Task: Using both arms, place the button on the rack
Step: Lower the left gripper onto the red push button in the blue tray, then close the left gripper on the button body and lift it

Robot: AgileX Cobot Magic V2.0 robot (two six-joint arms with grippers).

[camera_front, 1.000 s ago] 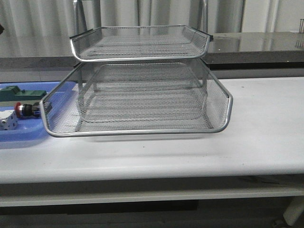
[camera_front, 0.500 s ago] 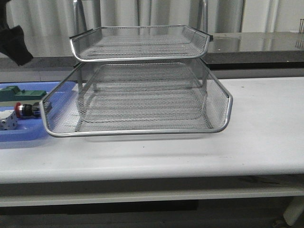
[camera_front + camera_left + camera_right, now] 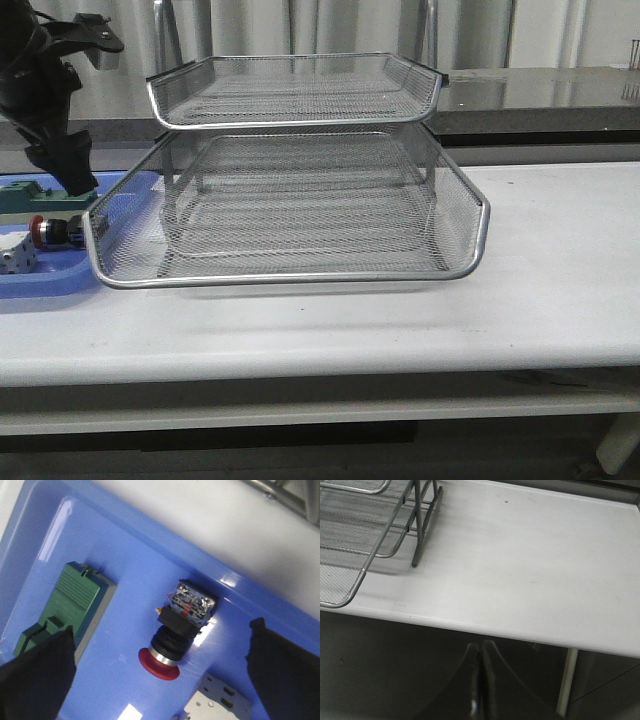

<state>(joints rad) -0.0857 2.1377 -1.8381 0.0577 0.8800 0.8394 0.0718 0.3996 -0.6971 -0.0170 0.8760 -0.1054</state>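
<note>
Front view: you see the rack standing on the white table, its middle wire-mesh tray slid out toward the camera. The left arm hangs above the blue plastic tray at the table's left end. The button lies on its side in that blue tray, just beside the rack's pulled-out tray, red head toward the left and long axis running roughly left to right. A green block sits behind it and a white cube in front of it.

Left wrist view: the left gripper is spread wide, holding nothing. Its two fingers show as dark shapes on either side of the button, clear of it. The button's long axis runs from the red mushroom head through the black body to the rear contact block. The green block lies near one finger; the white part is close to the red head.

Right wrist view: the right gripper hangs higher than the table top, fingers pressed together and empty. You see a corner of the rack and one thin leg.
</note>
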